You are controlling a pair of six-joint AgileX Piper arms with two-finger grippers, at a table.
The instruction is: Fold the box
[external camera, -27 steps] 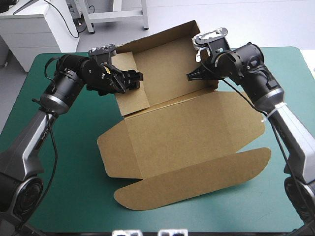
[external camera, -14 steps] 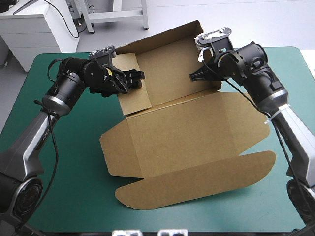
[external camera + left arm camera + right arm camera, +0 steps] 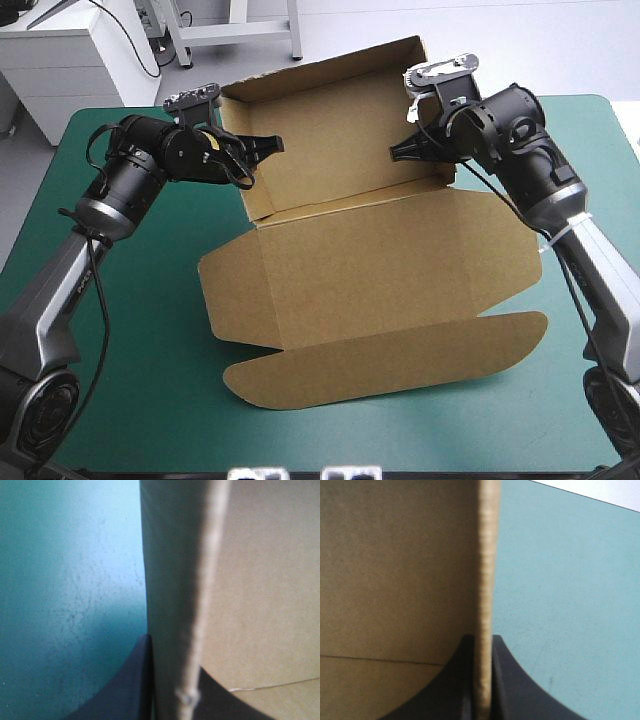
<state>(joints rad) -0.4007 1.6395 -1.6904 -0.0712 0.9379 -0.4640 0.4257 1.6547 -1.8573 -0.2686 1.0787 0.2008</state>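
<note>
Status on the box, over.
Left gripper shut on the box, left wall. Right gripper shut on right wall. Back wall raised, front flaps flat. Nothing blocking.

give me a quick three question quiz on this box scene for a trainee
1. True or false: the whole brown box lies flat on the teal-green table cover.
2. Pick one. The left tool is: A) open above the table cover, B) shut on the box's left end, C) resting on the near flap.
3. Short answer: which part of the box lies closest to the table's near edge?

Key
1. False: its far wall stands raised.
2. B
3. The long flap with rounded ends, lying flat.
</note>
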